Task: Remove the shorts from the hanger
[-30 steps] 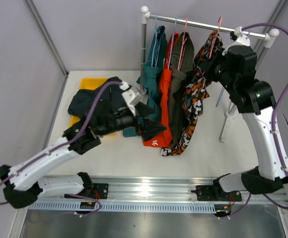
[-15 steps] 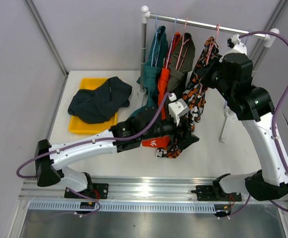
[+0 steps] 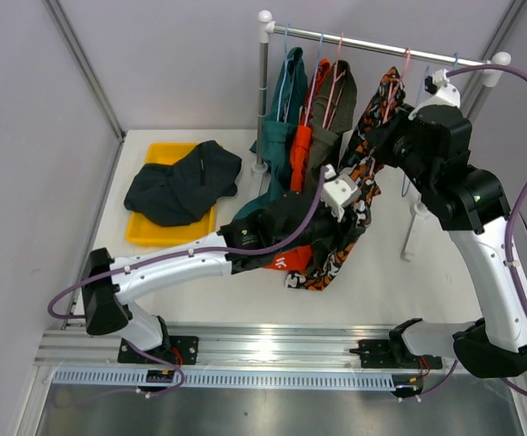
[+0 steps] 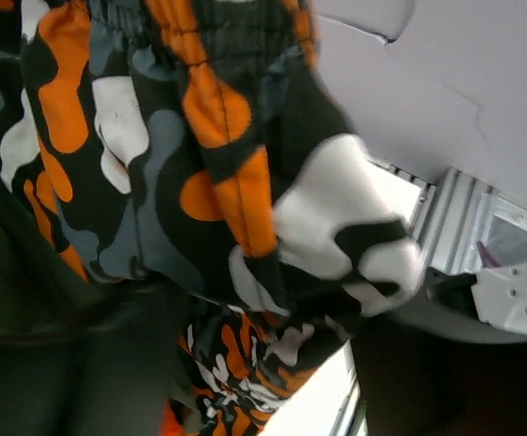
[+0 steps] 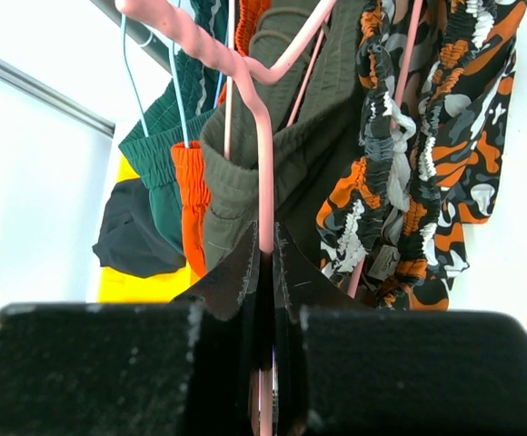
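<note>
Far right of the table, on the rack's rail (image 3: 363,41): camouflage shorts (image 3: 368,113) hang long axis vertical, legs trailing down to the tabletop.

Left gripper (image 3: 350,218) is pressed against the mid-leg fabric. The wrist view is filled with camo print (image 4: 154,163) and the fingers aren't visible, but the gripper is still over half open and closing, not yet holding cloth.

Right gripper (image 5: 265,272) is pinched tight on a pink hanger (image 5: 265,163) up by the waistband.

The left arm is nearer the legs. The waistband lies above and beyond it, so the pull would likely run down toward the near edge.

Olive shorts (image 3: 336,104) are just beside, a likely snag. Orange shorts (image 3: 300,159) and teal shorts (image 3: 277,127) hang further left. Navy shorts (image 3: 182,182) lie on the yellow tray (image 3: 145,234), well apart.
</note>
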Tool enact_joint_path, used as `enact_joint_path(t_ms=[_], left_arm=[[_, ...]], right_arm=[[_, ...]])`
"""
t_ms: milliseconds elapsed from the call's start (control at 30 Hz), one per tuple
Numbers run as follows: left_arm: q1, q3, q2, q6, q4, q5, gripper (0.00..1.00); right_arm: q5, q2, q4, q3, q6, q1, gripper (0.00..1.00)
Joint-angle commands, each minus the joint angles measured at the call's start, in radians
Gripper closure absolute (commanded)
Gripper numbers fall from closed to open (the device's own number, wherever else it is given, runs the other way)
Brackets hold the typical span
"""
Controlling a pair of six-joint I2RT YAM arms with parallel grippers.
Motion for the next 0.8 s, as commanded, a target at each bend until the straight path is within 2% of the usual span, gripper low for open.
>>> enact_joint_path(t_ms=[0, 100, 133, 233, 400, 600, 633, 767], left_arm=[[-0.003, 0.051, 0.039, 0.031, 0.022, -0.026, 0.52], [-0.005, 0.032, 0.034, 0.003, 0.023, -0.013, 0.72], [-0.005, 0.022, 0.018, -0.005, 0.025, -0.011, 0.85], [-0.008, -0.05, -0.027, -0.029, 0.039, -0.011, 1.0], [-0.029, -0.198, -0.16, -0.054, 0.069, -0.039, 1.0], [-0.153, -0.441, -0.384, -0.113, 0.085, -0.137, 1.0], [-0.181, -0.508, -0.406, -0.124, 0.085, -0.147, 1.0], [-0.21, -0.609, -0.467, -0.175, 0.1, -0.183, 1.0]], right_arm=[[0.031, -0.024, 0.076, 0.019, 0.0, 0.006, 1.0], [0.04, -0.007, 0.067, 0.048, -0.014, 0.004, 1.0], [0.045, -0.001, 0.062, 0.056, -0.019, 0.003, 1.0], [0.046, 0.021, 0.053, 0.096, -0.033, -0.005, 1.0], [0.04, 0.054, 0.031, 0.165, -0.056, -0.042, 1.0], [0.011, 0.139, -0.041, 0.327, -0.096, -0.114, 1.0], [0.009, 0.146, -0.044, 0.338, -0.099, -0.118, 1.0], [-0.007, 0.154, -0.053, 0.341, -0.083, -0.138, 1.0]])
